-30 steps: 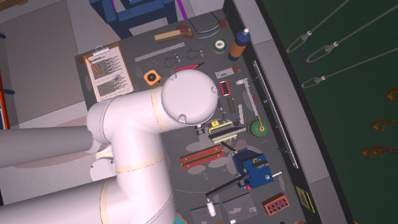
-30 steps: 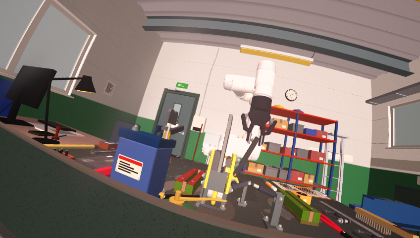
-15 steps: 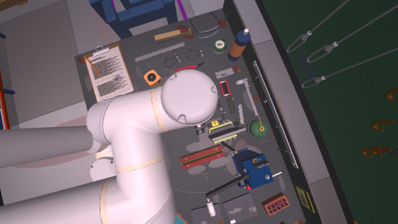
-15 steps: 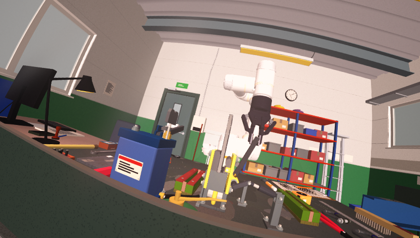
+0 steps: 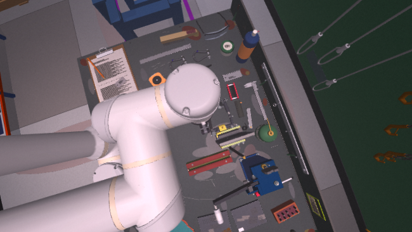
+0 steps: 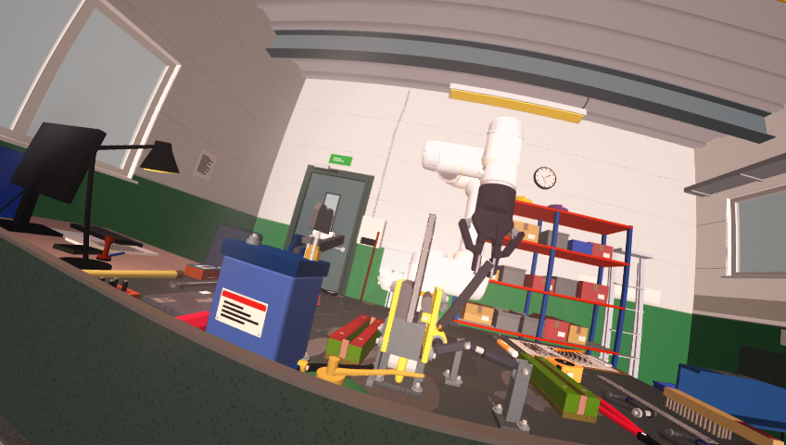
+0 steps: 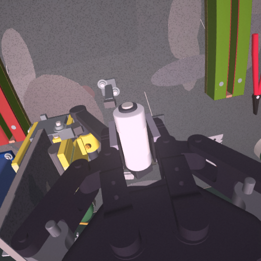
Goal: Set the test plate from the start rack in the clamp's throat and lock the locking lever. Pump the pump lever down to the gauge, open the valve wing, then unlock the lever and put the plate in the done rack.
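Observation:
In the middle of the bench stands the yellow clamp [image 6: 409, 325] with the grey test plate [image 6: 423, 259] upright in its throat. The locking lever [image 6: 468, 292] rises at a slant from the clamp. Its white handle [image 7: 133, 137] is gripped by my gripper [image 7: 133, 140], which is closed around it. The red rack [image 5: 209, 162] and the green rack [image 7: 228, 47] lie empty on either side of the clamp. The blue pump [image 5: 261, 174] has its long dark pump lever [image 5: 233, 191] stretched out, ending in a white grip [image 5: 218, 215]. The yellow valve wing [image 6: 353, 375] sits at the near edge.
A blue box with a red label [image 6: 265, 303] stands at the near edge of the bench. The valve's green round body [image 5: 267, 132] sits beside the clamp. Hand tools, a clipboard [image 5: 111, 71] and a bottle [image 5: 247, 47] lie at the bench's far end.

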